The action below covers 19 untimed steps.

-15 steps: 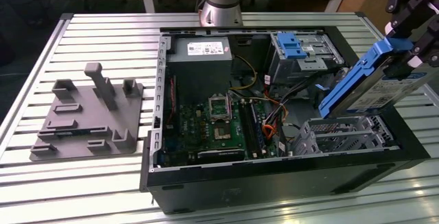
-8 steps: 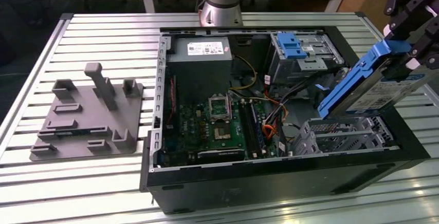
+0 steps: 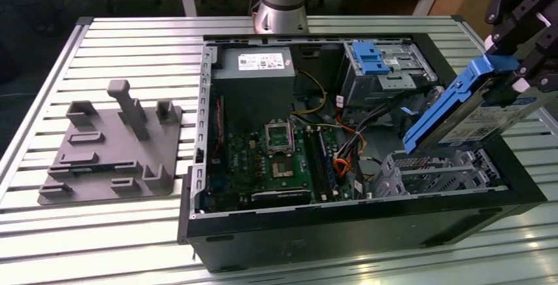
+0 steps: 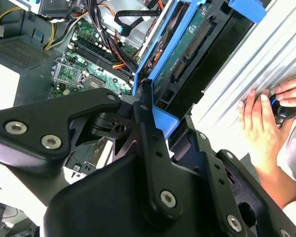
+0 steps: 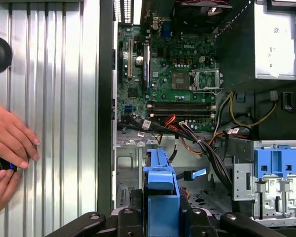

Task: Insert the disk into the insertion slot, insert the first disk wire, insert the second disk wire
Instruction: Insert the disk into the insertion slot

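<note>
My gripper (image 3: 513,69) is shut on the disk (image 3: 475,112), a silver drive in a bright blue frame. It hangs tilted over the open computer case, at the exterior view's right. Its lower corner is just above the insertion slot (image 3: 436,170), a low perforated silver cage at the case's near right. In the second wrist view the black fingers (image 4: 149,111) clamp the blue frame, with the disk's green board and connector (image 4: 187,47) beyond. In the first wrist view the blue frame (image 5: 160,190) stands over the silver cage (image 5: 130,155). Loose black and orange wires (image 5: 197,138) lie beside it.
A taller metal cage with a blue latch (image 3: 373,59) stands at the case's back right. The motherboard (image 3: 283,157) and power supply (image 3: 253,63) fill the case's other side. A grey fixture (image 3: 114,148) sits on the slatted table. A person's hands (image 5: 10,148) rest beside the case.
</note>
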Tool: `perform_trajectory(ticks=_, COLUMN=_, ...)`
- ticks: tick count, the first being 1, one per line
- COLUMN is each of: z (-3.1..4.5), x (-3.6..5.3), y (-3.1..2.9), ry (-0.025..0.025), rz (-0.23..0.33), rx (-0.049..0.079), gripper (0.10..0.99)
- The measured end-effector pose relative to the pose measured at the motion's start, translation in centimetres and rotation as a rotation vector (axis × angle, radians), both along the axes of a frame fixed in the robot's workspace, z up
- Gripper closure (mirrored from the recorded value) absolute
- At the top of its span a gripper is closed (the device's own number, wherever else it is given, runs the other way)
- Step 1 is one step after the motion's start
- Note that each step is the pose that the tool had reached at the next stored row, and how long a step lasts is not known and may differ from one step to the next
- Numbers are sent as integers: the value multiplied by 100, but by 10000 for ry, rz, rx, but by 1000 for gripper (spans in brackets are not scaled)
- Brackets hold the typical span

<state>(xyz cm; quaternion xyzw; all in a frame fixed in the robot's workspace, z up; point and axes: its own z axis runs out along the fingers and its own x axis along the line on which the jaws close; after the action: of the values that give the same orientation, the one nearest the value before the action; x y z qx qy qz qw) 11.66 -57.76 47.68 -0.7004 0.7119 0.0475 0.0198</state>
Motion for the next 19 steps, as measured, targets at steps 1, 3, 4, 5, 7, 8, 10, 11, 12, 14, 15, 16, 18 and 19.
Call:
perform_trajectory(ticks=1, z=-5, x=0, y=0, ry=0, rz=0, rx=0, gripper=722)
perform_trajectory(ticks=3, z=-17, x=0, y=0, ry=0, rz=0, rx=1, gripper=722)
perform_trajectory(ticks=4, z=-23, x=0, y=0, ry=0, rz=0, rx=0, gripper=722)
perform_trajectory(ticks=5, z=-29, x=0, y=0, ry=0, rz=0, rx=-1, gripper=722)
perform_trajectory(ticks=7, z=-41, x=0, y=0, ry=0, rz=0, rx=0, gripper=722)
perform_trajectory(ticks=8, z=-46, x=0, y=0, ry=0, rz=0, rx=0, gripper=722)
perform_trajectory(ticks=10, z=-57, x=0, y=0, ry=0, rz=0, rx=0, gripper=722)
perform_trajectory(ticks=11, z=-60, x=0, y=0, ry=0, rz=0, rx=-1, gripper=722)
perform_trajectory(ticks=12, z=-65, x=0, y=-1, ry=0, rz=0, rx=-1, gripper=722)
perform_trajectory(ticks=14, z=-74, x=0, y=-2, ry=0, rz=0, rx=-1, gripper=722)
perform_trajectory(ticks=15, z=-78, x=0, y=-2, ry=0, rz=0, rx=0, gripper=722)
perform_trajectory(ticks=16, z=-82, x=0, y=-3, ry=0, rz=0, rx=0, gripper=722)
perform_trajectory(ticks=18, z=-90, x=0, y=-4, ry=0, rz=1, rx=-1, gripper=722)
perform_trajectory(ticks=19, z=-94, x=0, y=-5, ry=0, rz=0, rx=0, gripper=722)
